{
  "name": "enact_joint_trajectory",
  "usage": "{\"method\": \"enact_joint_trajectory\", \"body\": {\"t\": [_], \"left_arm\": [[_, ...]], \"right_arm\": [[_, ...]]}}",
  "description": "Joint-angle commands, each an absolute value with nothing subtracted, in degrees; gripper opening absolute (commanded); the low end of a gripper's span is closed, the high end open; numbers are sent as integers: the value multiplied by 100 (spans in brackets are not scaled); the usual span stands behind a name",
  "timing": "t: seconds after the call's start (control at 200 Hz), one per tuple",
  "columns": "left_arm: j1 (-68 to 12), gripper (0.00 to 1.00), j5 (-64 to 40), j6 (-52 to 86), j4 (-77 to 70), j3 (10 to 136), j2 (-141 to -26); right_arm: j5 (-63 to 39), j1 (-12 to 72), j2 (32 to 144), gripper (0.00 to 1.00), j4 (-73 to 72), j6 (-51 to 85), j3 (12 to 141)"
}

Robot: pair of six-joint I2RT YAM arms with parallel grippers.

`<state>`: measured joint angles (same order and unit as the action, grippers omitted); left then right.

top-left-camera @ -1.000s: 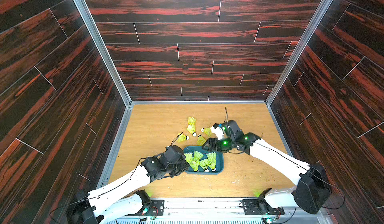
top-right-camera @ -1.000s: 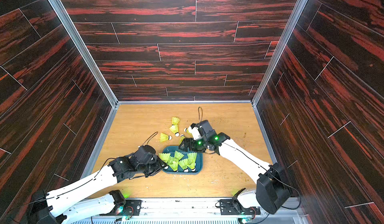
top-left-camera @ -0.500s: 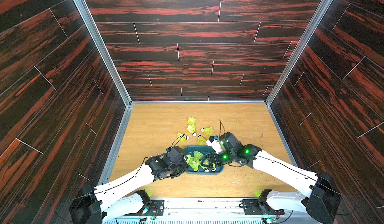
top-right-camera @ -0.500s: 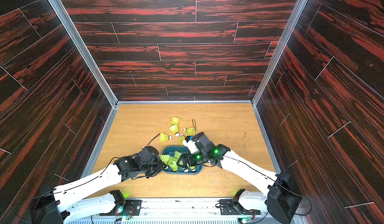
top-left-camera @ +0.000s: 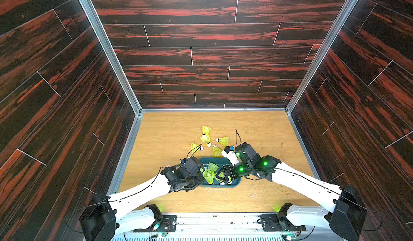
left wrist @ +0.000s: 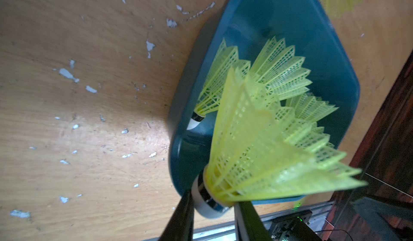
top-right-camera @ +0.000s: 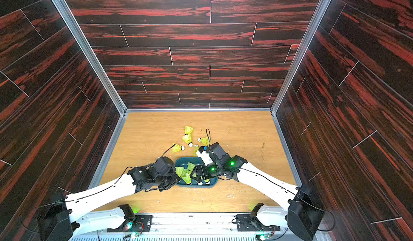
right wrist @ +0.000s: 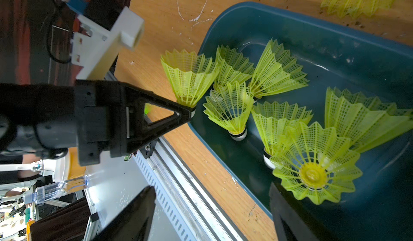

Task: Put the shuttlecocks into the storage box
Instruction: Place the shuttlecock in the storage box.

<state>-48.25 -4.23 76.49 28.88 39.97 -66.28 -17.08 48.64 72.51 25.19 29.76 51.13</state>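
Observation:
The teal storage box [top-left-camera: 215,160] [top-right-camera: 183,161] lies at the table's front centre with several yellow-green shuttlecocks [right wrist: 232,108] inside. My left gripper [left wrist: 212,203] [top-left-camera: 201,176] is shut on one shuttlecock's [left wrist: 257,157] white tip at the box's left rim, and the right wrist view shows this hold too. My right gripper [right wrist: 212,206] [top-left-camera: 225,175] hangs open over the box's right front part with nothing between its fingers. Several loose shuttlecocks [top-left-camera: 206,130] [top-right-camera: 188,130] lie on the table just behind the box.
Dark wood-patterned walls [top-left-camera: 67,94] close in the left, back and right sides. An aluminium rail [top-left-camera: 212,216] runs along the front edge. The wooden table [top-left-camera: 165,134] has bare room left, right and behind the loose shuttlecocks.
My right arm has come from behind the box toward the front, and now hangs over the box's right part. The left arm has hardly moved and still holds its shuttlecock.

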Motion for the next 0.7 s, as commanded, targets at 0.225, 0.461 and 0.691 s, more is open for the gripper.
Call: {"method": "enact_joint_trajectory", "body": {"t": [0.225,0.461,0.691], "left_arm": [[-4887,26,-350,7578,3041,4272,-6750],[-4913,32,-231,7549,3243,4341,-6560],[-4913,31,-271,7578,3385,4211,-6469]], "right_arm": [[-1644,4900,7194,85,2514,2955,5063],[-1635,4901,7198,85,2514,2962,5069],[-1644,4899,7207,85,2505,2962,5080]]}}
